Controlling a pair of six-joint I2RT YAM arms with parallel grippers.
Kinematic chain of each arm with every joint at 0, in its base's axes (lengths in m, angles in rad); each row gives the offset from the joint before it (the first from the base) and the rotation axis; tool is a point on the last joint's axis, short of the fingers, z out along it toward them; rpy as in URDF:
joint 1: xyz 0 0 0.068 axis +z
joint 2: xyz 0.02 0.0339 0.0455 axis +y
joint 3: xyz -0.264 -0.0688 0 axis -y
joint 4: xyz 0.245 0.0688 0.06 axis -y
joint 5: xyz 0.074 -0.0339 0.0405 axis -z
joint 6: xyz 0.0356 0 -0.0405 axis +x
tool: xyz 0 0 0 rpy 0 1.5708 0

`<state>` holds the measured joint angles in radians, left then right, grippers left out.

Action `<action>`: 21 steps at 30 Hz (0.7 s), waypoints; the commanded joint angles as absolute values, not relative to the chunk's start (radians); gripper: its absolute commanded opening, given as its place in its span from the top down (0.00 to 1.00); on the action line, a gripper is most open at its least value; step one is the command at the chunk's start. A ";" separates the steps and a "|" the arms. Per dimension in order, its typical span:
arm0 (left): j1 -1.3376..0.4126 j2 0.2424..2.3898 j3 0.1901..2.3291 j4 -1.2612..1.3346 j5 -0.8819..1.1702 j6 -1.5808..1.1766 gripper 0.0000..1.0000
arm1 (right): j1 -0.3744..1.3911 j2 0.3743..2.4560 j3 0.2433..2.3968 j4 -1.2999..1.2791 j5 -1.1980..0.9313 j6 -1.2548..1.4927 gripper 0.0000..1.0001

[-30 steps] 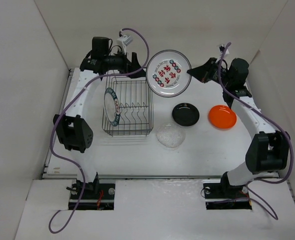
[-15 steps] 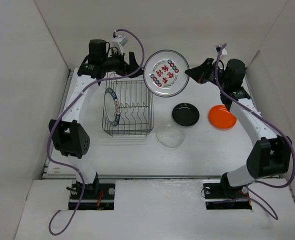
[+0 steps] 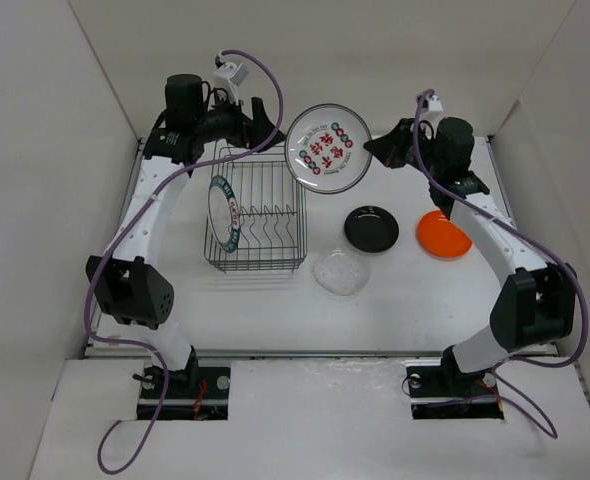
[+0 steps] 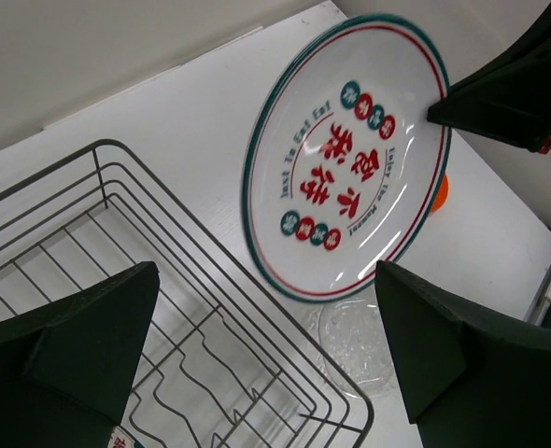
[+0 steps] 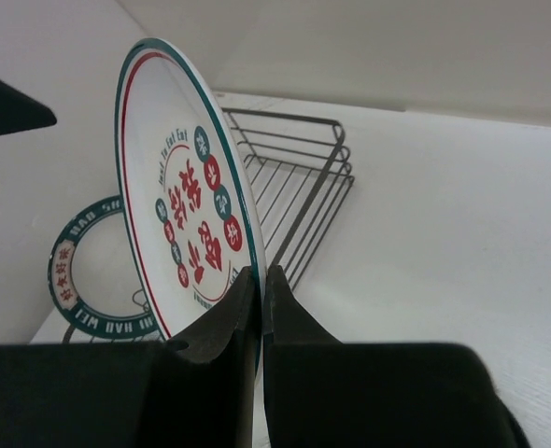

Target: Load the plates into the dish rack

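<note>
Room is tight at the dish rack's point(image 3: 257, 268) far right corner, where the red-character plate point(image 4: 350, 159) hangs tilted in the air, its edge pinched by the right fingers point(image 5: 257, 280). The left fingers point(image 3: 265, 122) gape wide, holding nothing, near the rack's far rim. We read "Just To Eat" on the plate. The black plate point(image 3: 371, 228), orange plate point(image 3: 445, 234) and glass plate point(image 3: 341, 271) lie on the open desk point(image 3: 405, 290).

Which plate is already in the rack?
The white plate with the dark patterned rim, standing on edge at the rack's left end. The right gripper holds the red-lettered plate; the others lie flat.
</note>
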<state>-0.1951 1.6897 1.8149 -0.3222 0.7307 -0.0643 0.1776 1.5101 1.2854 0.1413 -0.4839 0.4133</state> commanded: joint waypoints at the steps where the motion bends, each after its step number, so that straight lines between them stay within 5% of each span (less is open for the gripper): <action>1: -0.209 1.694 1.853 -0.310 0.770 -0.060 0.00 | 0.235 1.517 1.365 0.231 -0.535 0.417 1.00; 12: -0.230 1.804 1.884 -0.365 0.679 -0.018 0.00 | 0.316 1.583 1.459 0.250 -0.578 0.439 1.00; 13: -0.230 1.804 1.884 -0.377 0.737 -0.018 0.11 | 0.316 1.595 1.468 0.250 -0.578 0.439 1.00; 14: -0.230 1.804 1.884 -0.390 0.811 -0.006 0.34 | 0.327 1.609 1.479 0.250 -0.578 0.449 1.00; 15: -0.230 1.804 1.884 -0.390 0.811 0.004 0.34 | 0.327 1.609 1.479 0.250 -0.578 0.449 1.00; 16: -0.230 1.804 1.884 -0.390 0.840 0.005 0.58 | 0.327 1.623 1.479 0.250 -0.578 0.449 1.00; 17: -0.230 1.795 1.872 -0.390 0.868 -0.008 1.00 | 0.327 1.623 1.489 0.250 -0.578 0.459 1.00; 19: -0.230 1.775 1.835 -0.380 0.909 -0.018 1.00 | 0.327 1.632 1.489 0.250 -0.578 0.459 1.00; 21: -0.212 1.712 1.780 -0.313 0.940 -0.058 1.00 | 0.327 1.643 1.489 0.250 -0.578 0.468 0.83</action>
<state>-0.2150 1.7977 1.8168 -0.3992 0.8841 -0.0509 0.2855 1.6711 1.4200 0.1425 -0.5423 0.4137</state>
